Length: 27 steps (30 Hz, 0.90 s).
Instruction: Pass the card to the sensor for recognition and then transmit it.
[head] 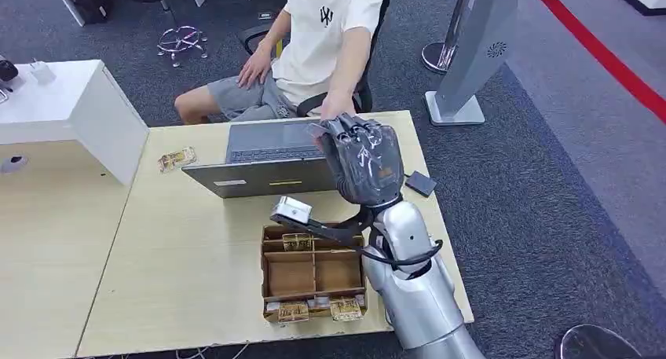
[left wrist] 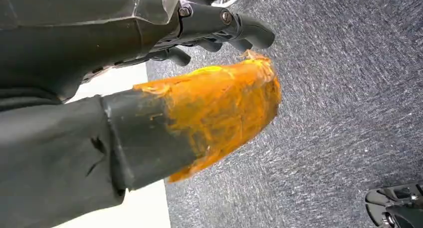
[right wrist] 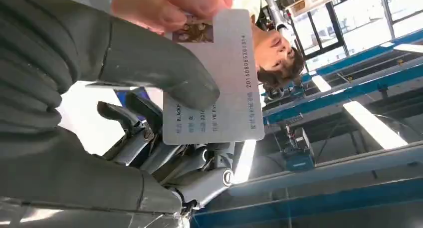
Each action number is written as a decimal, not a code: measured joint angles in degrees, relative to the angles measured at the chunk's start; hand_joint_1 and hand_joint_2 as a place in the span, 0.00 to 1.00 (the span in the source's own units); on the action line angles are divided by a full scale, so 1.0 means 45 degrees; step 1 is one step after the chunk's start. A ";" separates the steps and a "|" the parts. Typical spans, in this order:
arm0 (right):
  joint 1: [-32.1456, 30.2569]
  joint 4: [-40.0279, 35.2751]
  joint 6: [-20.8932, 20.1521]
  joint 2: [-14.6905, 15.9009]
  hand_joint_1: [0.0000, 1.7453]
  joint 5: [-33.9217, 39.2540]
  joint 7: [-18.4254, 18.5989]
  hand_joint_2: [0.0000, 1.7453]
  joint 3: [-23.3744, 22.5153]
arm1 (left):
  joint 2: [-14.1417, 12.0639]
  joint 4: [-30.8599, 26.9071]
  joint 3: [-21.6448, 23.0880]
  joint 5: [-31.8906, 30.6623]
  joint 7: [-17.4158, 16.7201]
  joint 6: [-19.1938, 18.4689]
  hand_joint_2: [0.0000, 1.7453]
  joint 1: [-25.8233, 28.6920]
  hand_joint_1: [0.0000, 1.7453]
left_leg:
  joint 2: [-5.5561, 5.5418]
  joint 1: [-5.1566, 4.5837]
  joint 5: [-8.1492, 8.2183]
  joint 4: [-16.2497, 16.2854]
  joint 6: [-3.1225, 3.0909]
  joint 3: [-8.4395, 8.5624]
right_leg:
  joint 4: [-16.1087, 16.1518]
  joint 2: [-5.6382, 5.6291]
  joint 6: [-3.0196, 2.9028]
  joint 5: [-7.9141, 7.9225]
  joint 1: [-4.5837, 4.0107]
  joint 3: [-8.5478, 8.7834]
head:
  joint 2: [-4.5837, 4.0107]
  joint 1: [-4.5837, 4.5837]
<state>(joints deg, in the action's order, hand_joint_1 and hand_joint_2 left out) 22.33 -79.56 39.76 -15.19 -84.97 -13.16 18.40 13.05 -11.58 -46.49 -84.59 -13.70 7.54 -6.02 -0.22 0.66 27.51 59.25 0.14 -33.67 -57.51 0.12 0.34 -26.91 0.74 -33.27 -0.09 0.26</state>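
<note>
A person in a white shirt (head: 330, 29) and grey shorts sits on a chair behind a light wood table (head: 181, 272). An open grey laptop (head: 263, 159) stands on the table in front of the person. A brown cardboard tray (head: 312, 272) with small compartments lies near the front edge. A small packet (head: 176, 159) lies left of the laptop. A white desk (head: 59, 100) stands at the left. The floor is dark grey carpet (head: 550, 217) with a red barrier belt stretched above it.
</note>
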 joint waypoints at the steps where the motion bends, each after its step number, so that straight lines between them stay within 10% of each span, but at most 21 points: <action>1: 0.0002 0.0000 0.0000 0.0054 0.00 -0.0197 0.0241 1.00 0.0103 | 0.0000 0.0000 0.0000 -0.0005 0.0000 0.0000 0.00 0.0000 0.00 | 0.0000 0.0000 0.0000 0.0000 0.0000 0.0000 | 0.0000 0.0000 0.0000 0.0000 0.0000 0.0000 | 0.0000 0.0005; 13: -0.0257 -0.0452 0.0000 0.1050 0.00 -0.0700 0.2177 1.00 0.1395 | 0.0000 0.0000 0.0000 -0.0010 0.0000 0.0024 0.00 0.0016 0.00 | -0.0003 -0.0001 0.0001 0.0003 0.0000 -0.0001 | 0.0001 0.0002 0.0001 -0.0001 0.0001 -0.0002 | 0.0000 0.0000; 23: -0.3428 -0.3197 0.0005 0.0087 0.00 0.2161 -0.3561 1.00 0.0471 | 0.0005 0.0000 -0.0175 0.0301 0.0000 0.0199 0.00 0.0115 0.00 | -0.0006 0.0001 0.0031 -0.0001 0.0014 -0.0006 | 0.0001 0.0002 -0.0003 -0.0022 0.0000 -0.0014 | 0.0005 0.0010; 24: -0.3659 -0.3323 0.0005 0.0058 0.14 0.2311 -0.3973 1.00 0.0272 | 0.0005 0.0000 -0.0195 0.0340 0.0000 0.0214 0.00 0.0120 0.00 | -0.0004 0.0001 0.0030 -0.0001 0.0013 -0.0007 | 0.0001 -0.0002 -0.0003 -0.0022 -0.0001 -0.0013 | 0.0005 0.0015; 25: -0.3901 -0.3454 0.0005 0.0024 0.73 0.2442 -0.4171 1.00 0.0107 | 0.0019 0.0000 -0.0234 0.0374 0.0000 0.0223 0.00 0.0121 0.00 | -0.0002 0.0003 0.0031 -0.0001 0.0013 -0.0007 | 0.0001 -0.0002 0.0002 -0.0026 -0.0002 -0.0007 | 0.0000 0.0005; 27: -0.4331 -0.3672 0.0000 0.0010 1.00 0.2739 -0.4677 1.00 -0.0184 | 0.0039 0.0000 -0.0302 0.0442 0.0000 0.0238 0.00 0.0132 0.00 | -0.0002 -0.0002 0.0031 0.0000 0.0013 -0.0005 | 0.0002 -0.0002 0.0004 -0.0025 0.0003 -0.0008 | 0.0000 0.0010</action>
<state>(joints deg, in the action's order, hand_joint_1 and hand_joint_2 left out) 2.84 -96.08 39.76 -15.15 -72.65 -34.21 17.57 13.22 -11.58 -47.85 -82.60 -13.70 8.61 -5.43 -0.23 0.65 27.65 59.24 0.20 -33.69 -57.50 0.11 0.36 -27.02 0.75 -33.31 -0.09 0.31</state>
